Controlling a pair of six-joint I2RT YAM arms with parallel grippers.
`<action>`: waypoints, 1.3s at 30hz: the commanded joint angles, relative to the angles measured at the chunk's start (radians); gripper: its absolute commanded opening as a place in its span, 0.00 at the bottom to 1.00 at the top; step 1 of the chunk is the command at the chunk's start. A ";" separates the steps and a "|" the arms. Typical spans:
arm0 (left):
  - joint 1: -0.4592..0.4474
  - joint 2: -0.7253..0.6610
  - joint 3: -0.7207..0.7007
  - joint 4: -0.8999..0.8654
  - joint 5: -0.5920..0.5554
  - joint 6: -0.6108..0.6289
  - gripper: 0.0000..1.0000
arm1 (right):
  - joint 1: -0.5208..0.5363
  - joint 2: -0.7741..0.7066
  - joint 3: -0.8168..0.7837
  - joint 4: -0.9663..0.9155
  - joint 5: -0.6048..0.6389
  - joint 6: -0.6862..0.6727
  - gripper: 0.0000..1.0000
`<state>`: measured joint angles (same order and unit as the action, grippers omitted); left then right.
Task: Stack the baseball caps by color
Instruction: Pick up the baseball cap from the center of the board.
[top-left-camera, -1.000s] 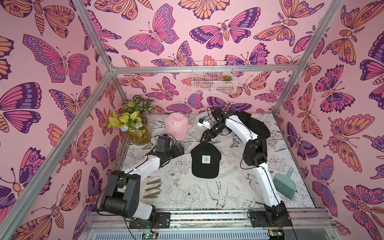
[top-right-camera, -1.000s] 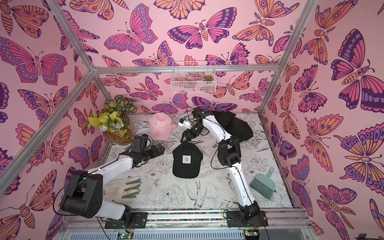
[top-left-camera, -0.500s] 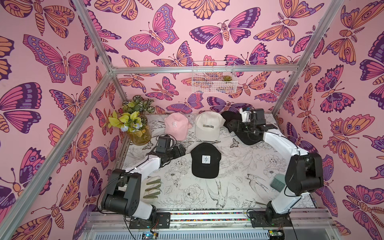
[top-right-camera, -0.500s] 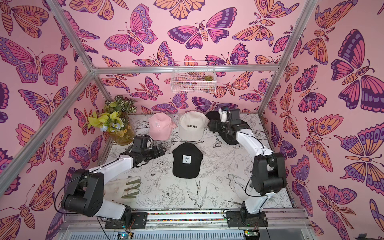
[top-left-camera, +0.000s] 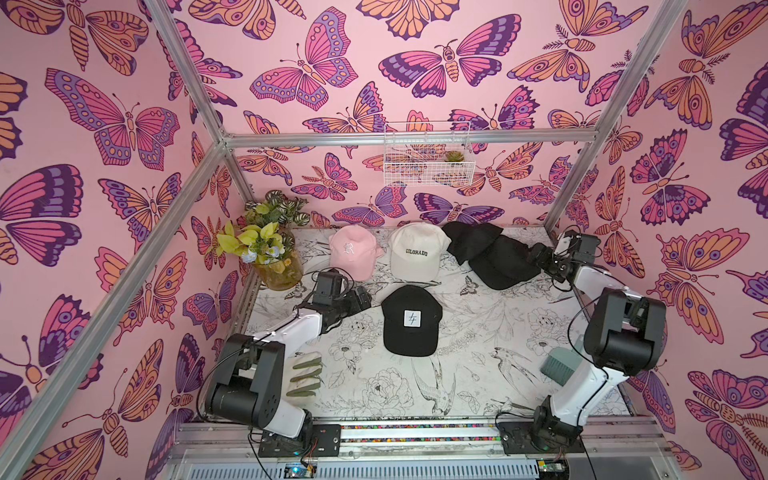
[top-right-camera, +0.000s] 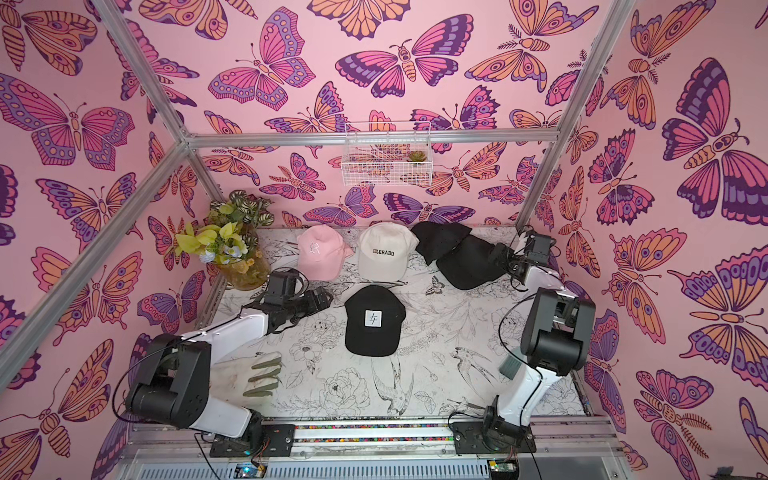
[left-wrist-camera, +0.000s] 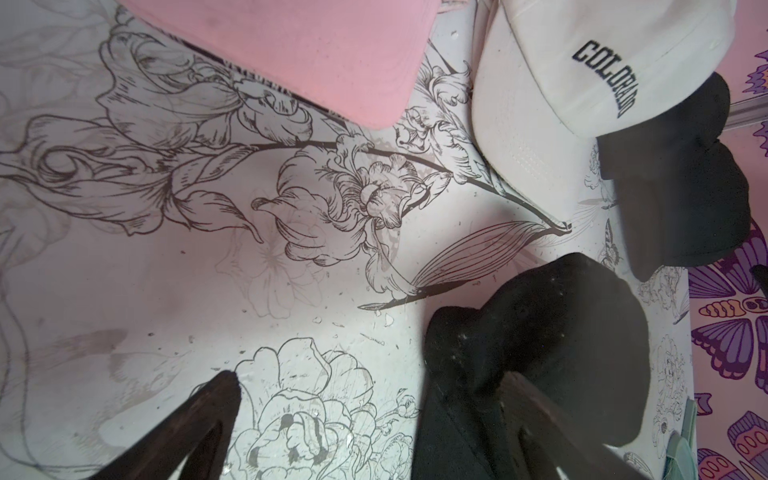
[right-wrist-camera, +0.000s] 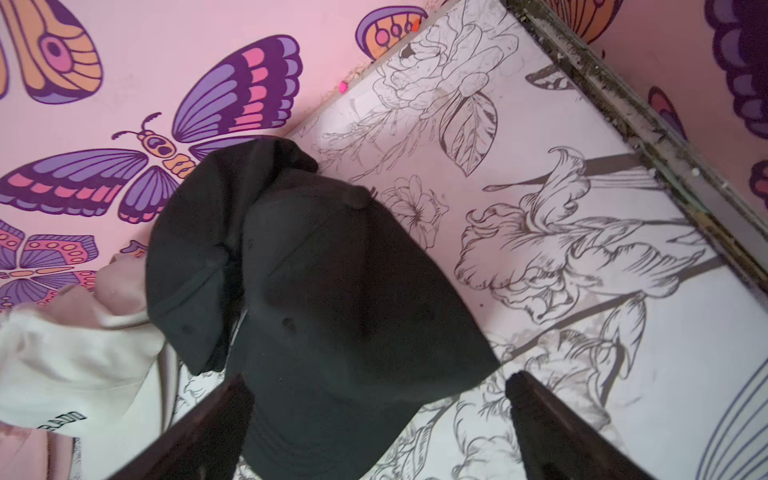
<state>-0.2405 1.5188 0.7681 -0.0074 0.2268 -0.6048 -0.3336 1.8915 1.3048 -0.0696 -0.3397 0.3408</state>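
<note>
One succulent in wire basket, flowers in vase, caps on the table

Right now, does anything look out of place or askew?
Yes. The patched black cap lies alone in the middle, apart from the black pile at the back. That pile is crooked: its caps overlap at different angles rather than nesting.

Both your arms are extended, jaws wide apart.
Your left gripper sits low, its forearm stretched forward from a folded elbow near the base, holding nothing. Your right gripper is farther back, elbow raised high, fingers spread, gripping nothing.
</note>
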 joint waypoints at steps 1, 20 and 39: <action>0.000 0.019 0.014 0.012 0.015 -0.004 1.00 | -0.012 0.087 0.070 0.007 -0.108 -0.041 1.00; -0.002 0.030 0.013 0.039 0.045 -0.022 1.00 | -0.016 0.296 0.187 0.287 -0.570 0.190 0.38; -0.085 0.163 0.179 0.197 0.429 -0.127 1.00 | 0.050 -0.312 -0.251 0.586 -0.233 0.605 0.00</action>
<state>-0.3019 1.6482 0.9161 0.1074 0.5194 -0.6746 -0.3305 1.6421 1.1095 0.4274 -0.7101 0.8257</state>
